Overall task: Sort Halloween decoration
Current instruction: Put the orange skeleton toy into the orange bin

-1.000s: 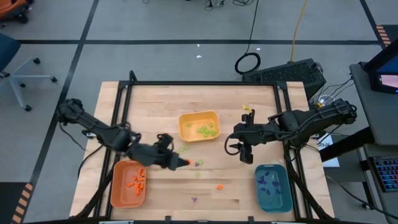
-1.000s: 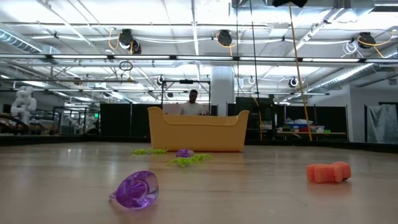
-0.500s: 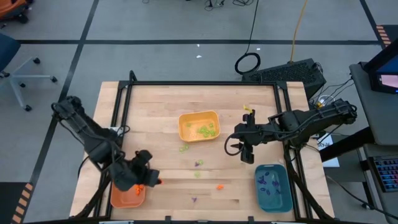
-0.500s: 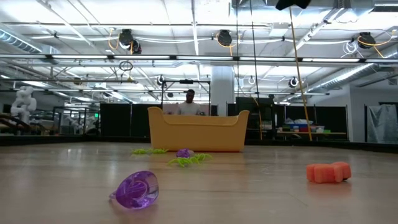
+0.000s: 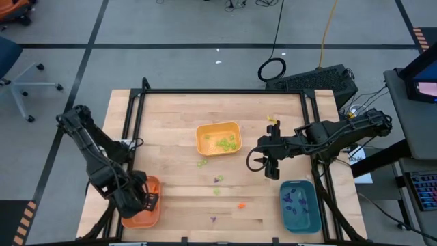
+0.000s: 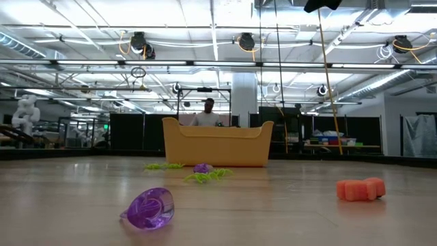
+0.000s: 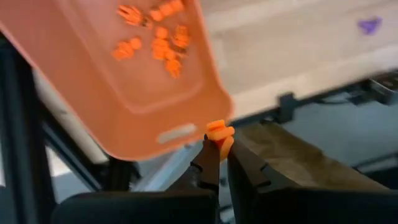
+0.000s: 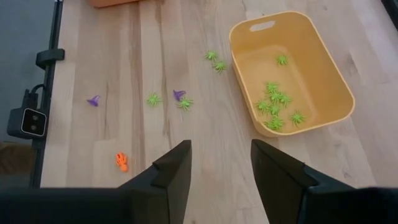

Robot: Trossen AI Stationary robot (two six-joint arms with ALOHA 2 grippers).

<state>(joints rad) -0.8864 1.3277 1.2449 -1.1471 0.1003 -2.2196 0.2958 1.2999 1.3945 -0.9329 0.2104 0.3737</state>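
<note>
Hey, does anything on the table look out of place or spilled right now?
Yes. A few decorations lie loose on the wood instead of in trays: green pieces beside the yellow tray, two purple pieces and one orange piece. No tray is tipped or damaged.

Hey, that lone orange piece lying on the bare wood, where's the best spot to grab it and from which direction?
Come straight down on the orange piece and pinch across its narrow middle. It lies flat and low on the table, lobed at both ends in the low view, so a sideways approach would likely scrape the wood. Nothing crowds it; the purple piece lies apart.
</note>
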